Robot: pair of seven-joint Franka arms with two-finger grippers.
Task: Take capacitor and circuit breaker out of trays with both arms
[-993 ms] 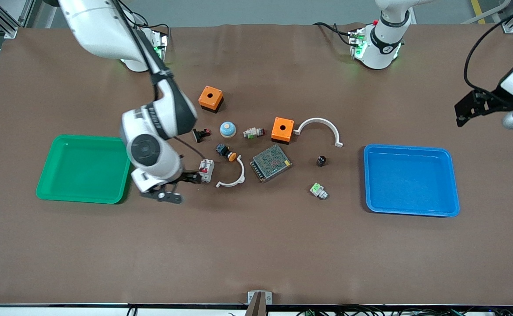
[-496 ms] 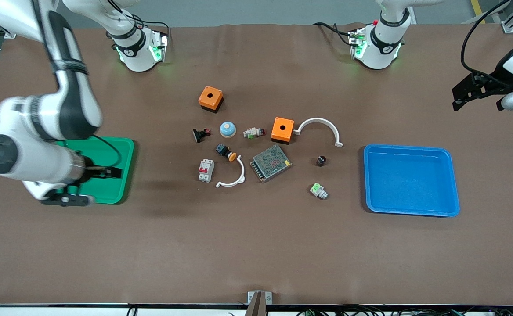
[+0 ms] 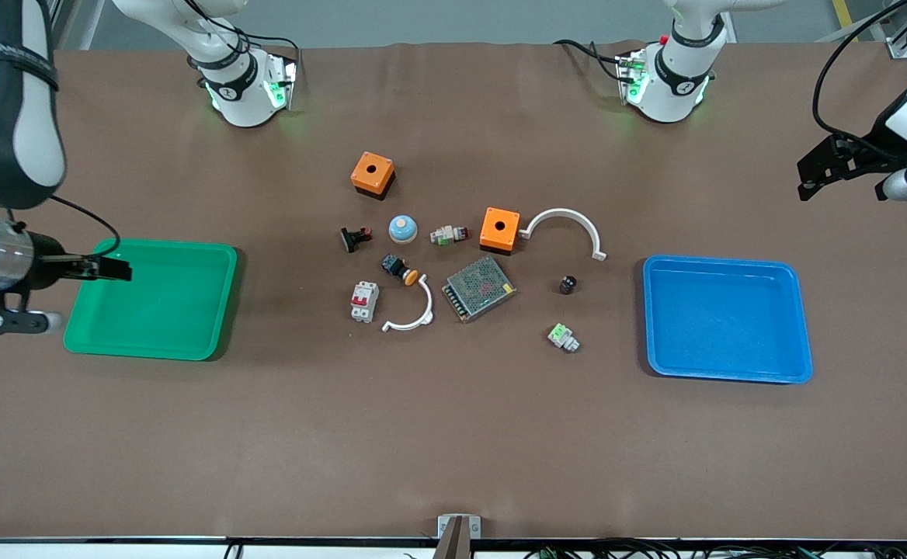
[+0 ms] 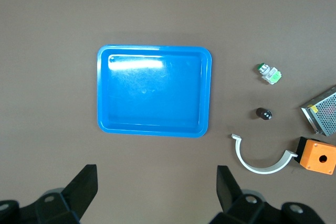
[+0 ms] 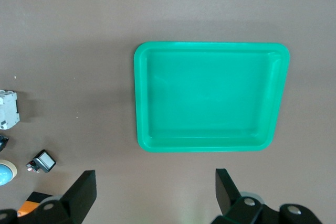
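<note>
Brown worktop point(image 3: 453, 435) carries both parts untouched. Breaker point(image 3: 364, 300) lies mid-worktop, well apart from the right gripper point(image 3: 116, 269), wide and empty at the green tray's point(image 3: 220, 310) outer edge. Capacitor point(image 3: 568, 284) lies near the blue tray point(image 3: 803, 326); left gripper point(image 3: 814, 169), wide and empty, hangs at the worktop's end.

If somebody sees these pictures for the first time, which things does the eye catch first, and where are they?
Two bright trays stand out: a green tray toward the right arm's end of the table and a blue tray toward the left arm's end, both holding nothing. Between them lies a cluster of small parts, among them the breaker, the capacitor and two orange boxes. The right gripper is open over the green tray's edge; the left gripper, also open, waits near the table's end.
</note>
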